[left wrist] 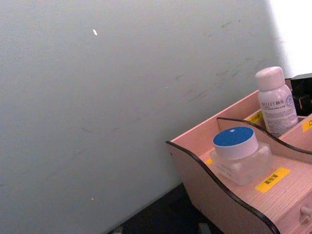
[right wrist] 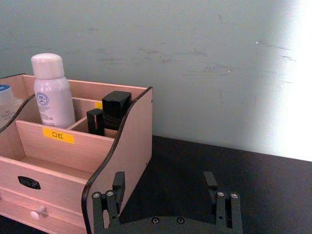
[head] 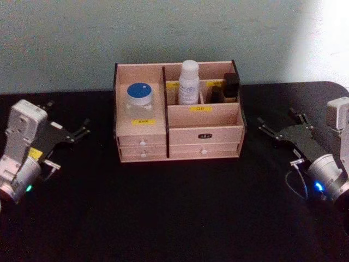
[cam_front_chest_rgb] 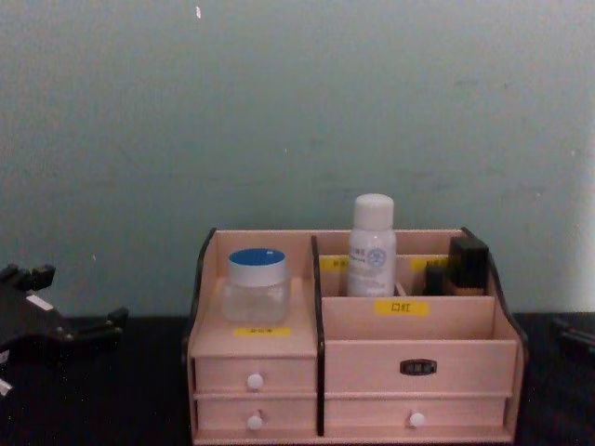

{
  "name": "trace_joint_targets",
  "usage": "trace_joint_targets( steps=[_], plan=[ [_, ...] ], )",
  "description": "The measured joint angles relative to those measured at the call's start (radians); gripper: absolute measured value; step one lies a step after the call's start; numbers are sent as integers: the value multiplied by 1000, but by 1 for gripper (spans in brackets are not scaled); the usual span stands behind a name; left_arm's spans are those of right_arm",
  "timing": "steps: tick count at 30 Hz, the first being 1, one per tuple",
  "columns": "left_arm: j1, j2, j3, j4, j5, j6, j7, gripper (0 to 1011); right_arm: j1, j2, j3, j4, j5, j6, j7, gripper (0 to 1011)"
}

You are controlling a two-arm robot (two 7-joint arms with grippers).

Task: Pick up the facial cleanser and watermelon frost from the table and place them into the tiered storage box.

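Two containers already sit in our light wooden tiered storage box (head: 204, 134): a blue-lidded clear jar (head: 139, 101) and a white bottle (head: 189, 82), between the claws. Left claw (head: 80, 131) and right claw (right wrist: 165, 187) hover spread, empty, above the black worktop (head: 174, 218). Placing looks finished; next we stay clear.

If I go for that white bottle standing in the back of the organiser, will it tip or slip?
The white bottle stands tall and narrow, so a sideways nudge would probably tip it. Its smooth rounded body may slip in a loose grip. The wooden organiser's dividers close beside it might catch it, but leave little finger room.
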Motion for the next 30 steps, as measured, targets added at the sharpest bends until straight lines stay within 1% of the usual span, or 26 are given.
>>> trace_joint_targets(
  steps=[30],
  plan=[
    [0,0,0,0,0,0,0,1001,0,3,-2,-4,4,-1,2,1003]
  ],
)
